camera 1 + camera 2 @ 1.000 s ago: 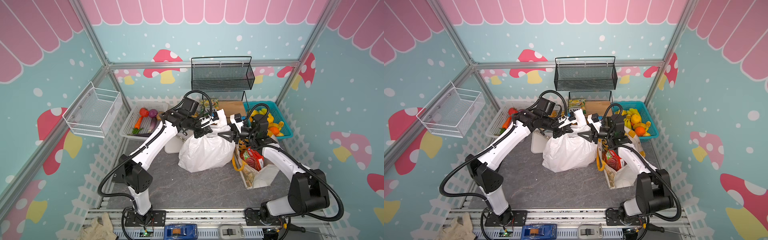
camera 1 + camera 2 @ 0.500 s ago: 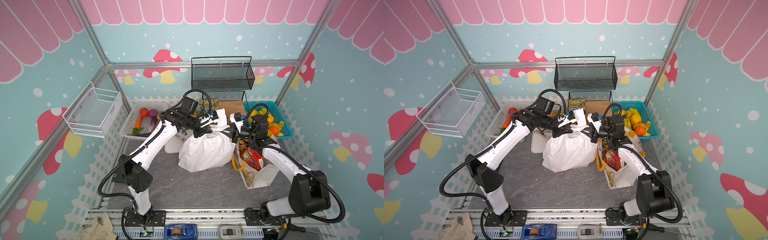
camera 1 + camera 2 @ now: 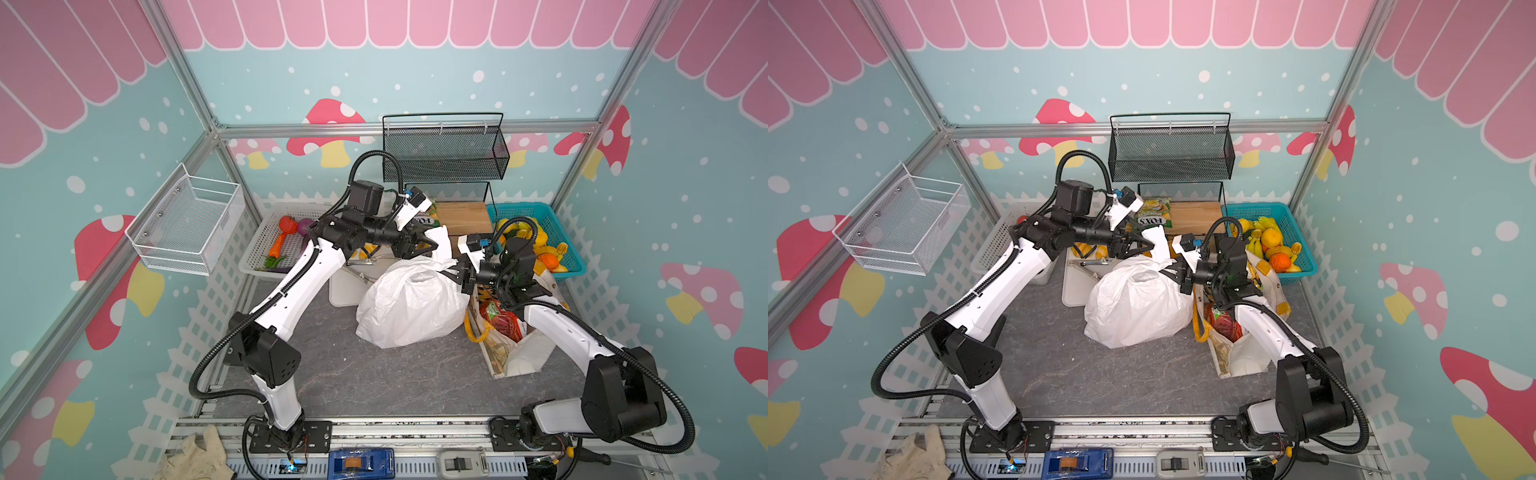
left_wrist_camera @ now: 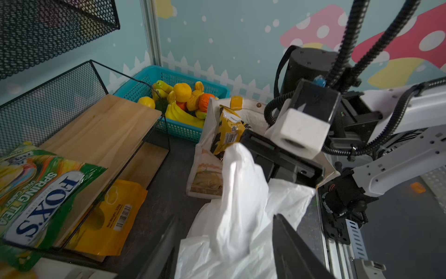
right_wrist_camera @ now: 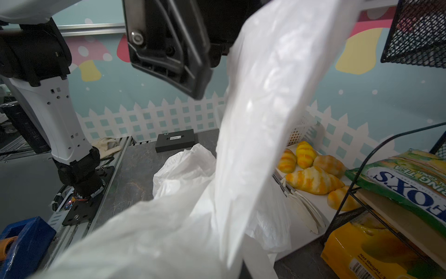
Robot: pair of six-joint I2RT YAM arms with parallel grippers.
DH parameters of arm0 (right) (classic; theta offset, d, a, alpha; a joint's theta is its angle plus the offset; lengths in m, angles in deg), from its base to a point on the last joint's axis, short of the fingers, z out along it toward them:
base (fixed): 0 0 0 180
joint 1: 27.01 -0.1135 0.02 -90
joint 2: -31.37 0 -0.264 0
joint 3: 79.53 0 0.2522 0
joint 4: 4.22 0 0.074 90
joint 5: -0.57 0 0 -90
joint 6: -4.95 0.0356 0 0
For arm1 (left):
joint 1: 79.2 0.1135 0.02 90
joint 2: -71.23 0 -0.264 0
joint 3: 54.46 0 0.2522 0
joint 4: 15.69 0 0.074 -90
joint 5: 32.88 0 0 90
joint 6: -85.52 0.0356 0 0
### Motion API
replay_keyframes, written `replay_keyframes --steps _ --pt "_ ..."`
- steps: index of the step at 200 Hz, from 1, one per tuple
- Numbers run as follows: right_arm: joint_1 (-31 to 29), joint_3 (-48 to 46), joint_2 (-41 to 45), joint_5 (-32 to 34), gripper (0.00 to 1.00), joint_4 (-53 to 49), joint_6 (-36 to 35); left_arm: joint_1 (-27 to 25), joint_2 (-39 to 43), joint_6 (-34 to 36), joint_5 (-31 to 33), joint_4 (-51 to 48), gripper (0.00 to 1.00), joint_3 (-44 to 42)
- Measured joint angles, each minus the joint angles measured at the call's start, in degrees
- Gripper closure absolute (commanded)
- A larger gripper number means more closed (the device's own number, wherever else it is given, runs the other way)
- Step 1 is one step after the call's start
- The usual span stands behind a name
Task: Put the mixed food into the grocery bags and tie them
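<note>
The white plastic bag [image 3: 409,303] sits bulging on the grey table [image 3: 374,374] at mid-cell, touching the tote [image 3: 498,361] on its right in both top views. One long handle strip [image 3: 441,245] of the bag stands up and back from its top toward the left gripper [image 3: 426,246]. The left wrist view shows that gripper's two black fingers [image 4: 289,244] set well apart, with the strip rising loose between them and neither finger pressed against it, so the jaws are open and not gripping. The right gripper [image 3: 453,272] reaches in from the right to the top of the bag. It is fully closed, and the plastic bunches at its tip, so it is judged clamped on a gathered fold of the bag. In the right wrist view, plastic covers the fingertips themselves. The tote is off-white with yellow handles and stands open-mouthed beneath the right arm. A red packet [image 3: 500,322] lies inside it, and a black-and-yellow packet [image 4: 228,130] stands upright at its far end. The contents of the white plastic bag cannot be seen. Some toy vegetables lie outside both bags, in the white basket [image 3: 257,249] at the back left. These are a carrot [image 3: 276,248], a purple onion [image 3: 305,226], a round red-orange piece [image 3: 287,224] and a green piece [image 3: 273,261]. A FOX'S packet [image 3: 1154,216] lies on the wooden shelf of the black wire rack [image 3: 1171,145]. Bread rolls [image 5: 313,180] rest on a white tray [image 5: 323,212] behind the bag. A teal basket [image 3: 559,232] of fruit stands at the back right.
</note>
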Motion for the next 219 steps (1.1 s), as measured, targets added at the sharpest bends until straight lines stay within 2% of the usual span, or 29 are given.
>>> replay_keyframes --steps 12,39,61,173,197,219 --pt "-0.2 0.0 0.0 0.1 0.99 0.1 0.3 -0.6 -1.2 -2.1 -0.5 0.7 0.52 1.7" --pt "-0.3 -0.2 0.0 2.0 0.95 0.3 1.6 -1.1 -3.3 -5.0 -1.2 1.9 0.9 4.0" --pt "-0.3 -0.4 0.0 3.7 0.92 0.5 3.8 -1.0 -3.6 -5.5 -1.5 2.0 1.0 4.0" --pt "-0.3 -1.6 -0.6 6.6 0.83 0.6 10.3 0.4 1.5 -6.1 -1.4 9.4 1.0 -6.3" --pt "-0.3 -1.6 -1.3 6.9 0.83 0.6 11.2 0.5 2.1 -6.3 -1.3 10.5 1.0 -7.0" --pt "-0.2 -1.6 -2.0 7.0 0.91 0.7 12.5 0.5 3.1 -6.3 -1.2 11.7 1.0 -8.9"
